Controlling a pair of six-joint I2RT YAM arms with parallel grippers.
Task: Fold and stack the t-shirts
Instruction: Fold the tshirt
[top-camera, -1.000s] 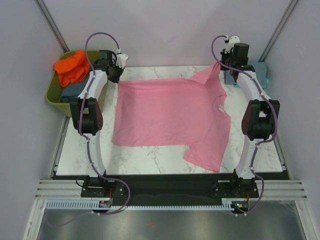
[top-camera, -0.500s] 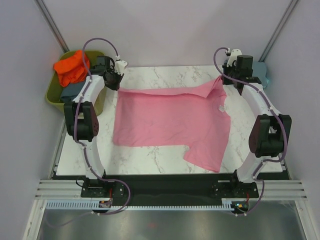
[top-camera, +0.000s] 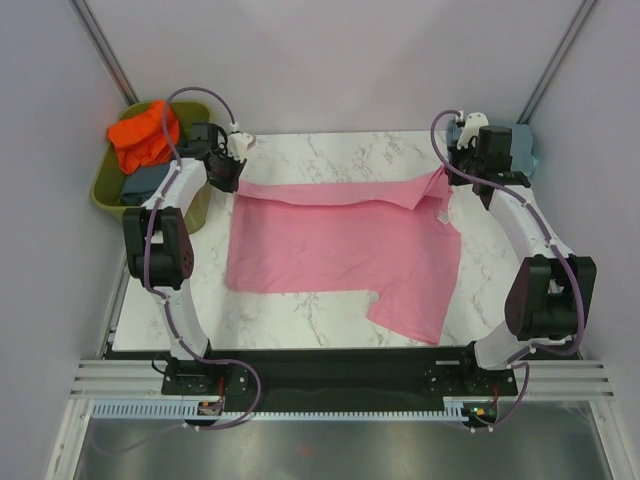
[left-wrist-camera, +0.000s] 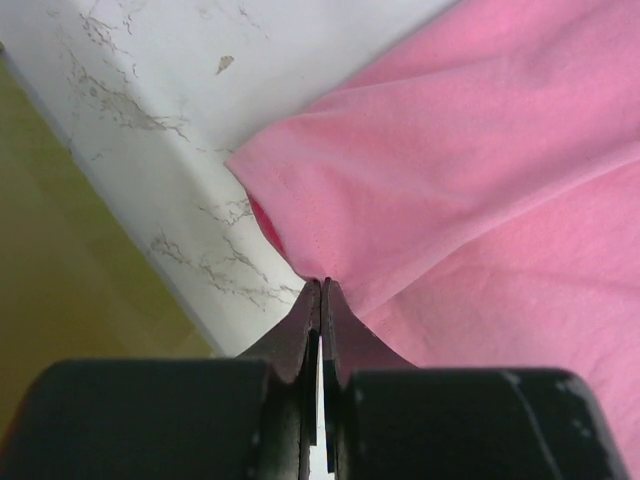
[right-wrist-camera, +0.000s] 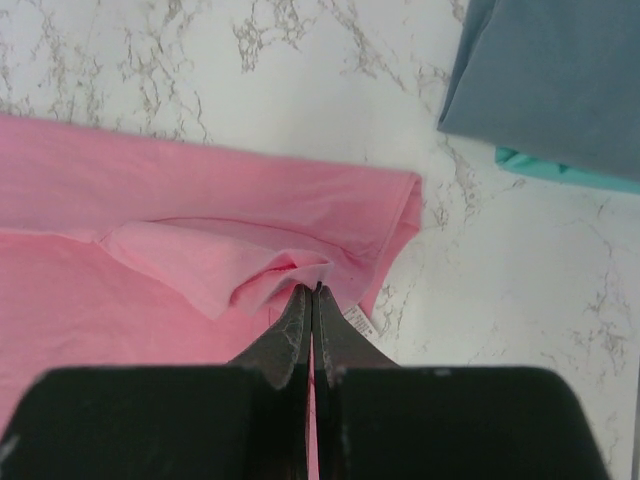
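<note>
A pink t-shirt (top-camera: 340, 245) lies spread on the marble table (top-camera: 330, 310), its far edge lifted and folding toward me. My left gripper (top-camera: 232, 180) is shut on the shirt's far left corner (left-wrist-camera: 300, 215). My right gripper (top-camera: 447, 182) is shut on the far right edge by the sleeve (right-wrist-camera: 270, 270); the white neck label (right-wrist-camera: 358, 320) shows beside its fingers. An orange t-shirt (top-camera: 143, 135) and a slate-blue one (top-camera: 143, 182) sit in the tub. Folded grey-blue (right-wrist-camera: 550, 80) and turquoise (right-wrist-camera: 560, 172) t-shirts lie at the far right corner.
The olive-green tub (top-camera: 115, 195) stands off the table's far left corner, close to my left arm. Grey walls enclose the cell. A black strip and rail run along the near table edge (top-camera: 340, 365).
Both grippers have drawn the pink t-shirt's far edge toward the near side, so a fold has formed along the back. The right sleeve is still held raised.
</note>
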